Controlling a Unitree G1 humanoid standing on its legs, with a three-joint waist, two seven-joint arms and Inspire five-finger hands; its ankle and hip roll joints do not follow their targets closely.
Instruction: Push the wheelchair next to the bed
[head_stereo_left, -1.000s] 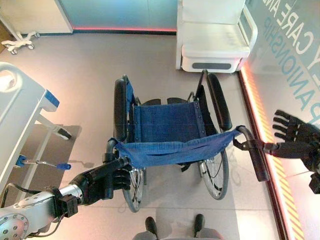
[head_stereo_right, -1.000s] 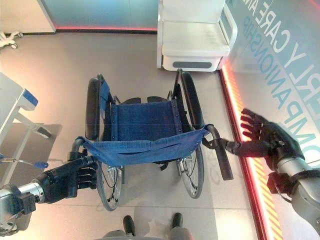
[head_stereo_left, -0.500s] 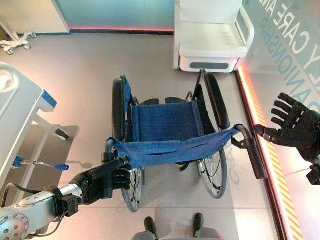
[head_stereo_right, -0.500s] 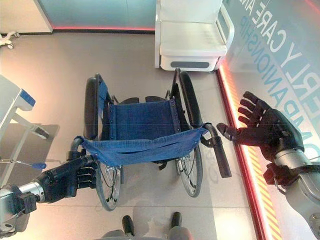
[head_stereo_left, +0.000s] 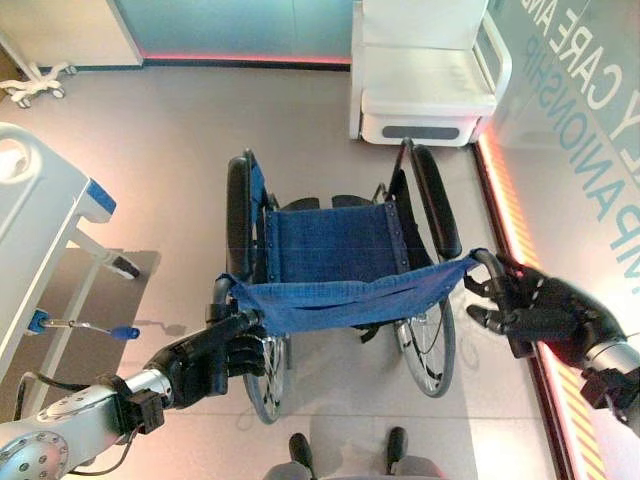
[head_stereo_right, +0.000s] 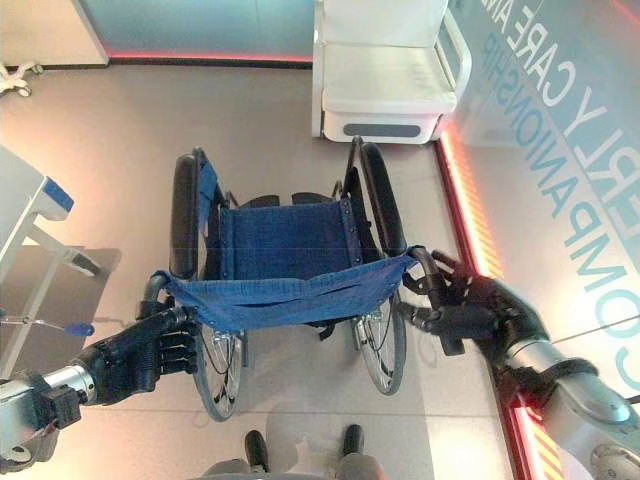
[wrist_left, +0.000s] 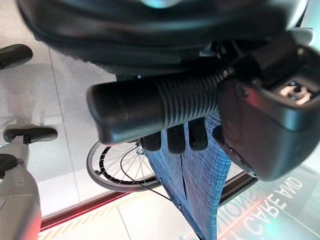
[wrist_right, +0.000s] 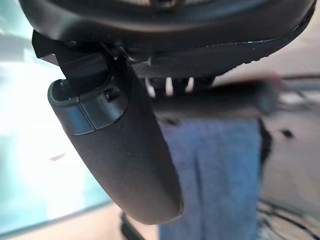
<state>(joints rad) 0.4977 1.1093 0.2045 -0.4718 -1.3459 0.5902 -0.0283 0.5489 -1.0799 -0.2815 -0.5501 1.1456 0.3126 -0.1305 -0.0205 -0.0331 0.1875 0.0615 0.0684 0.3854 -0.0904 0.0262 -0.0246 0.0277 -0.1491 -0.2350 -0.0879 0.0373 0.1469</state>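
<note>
A wheelchair (head_stereo_left: 335, 245) with a blue cloth seat and black armrests stands in the middle of the floor, its back toward me. My left hand (head_stereo_left: 205, 355) is shut on the left push handle (wrist_left: 150, 110), with the fingers wrapped under the ribbed grip. My right hand (head_stereo_right: 480, 315) is at the right push handle (head_stereo_left: 490, 263), fingers still open around it and thumb below. The white bed (head_stereo_left: 40, 210) is at the left edge, about a metre from the chair.
A white armchair (head_stereo_left: 425, 80) stands straight ahead of the wheelchair by the far wall. A glass wall with a glowing red floor strip (head_stereo_left: 515, 215) runs close along the right. A blue-tipped crank (head_stereo_left: 125, 333) sticks out under the bed. A wheeled stand base (head_stereo_left: 35, 85) is far left.
My right hand has come in from the right wall side, where it hung open, and reached the right push handle, still open. The left hand and the wheelchair have stayed put.
</note>
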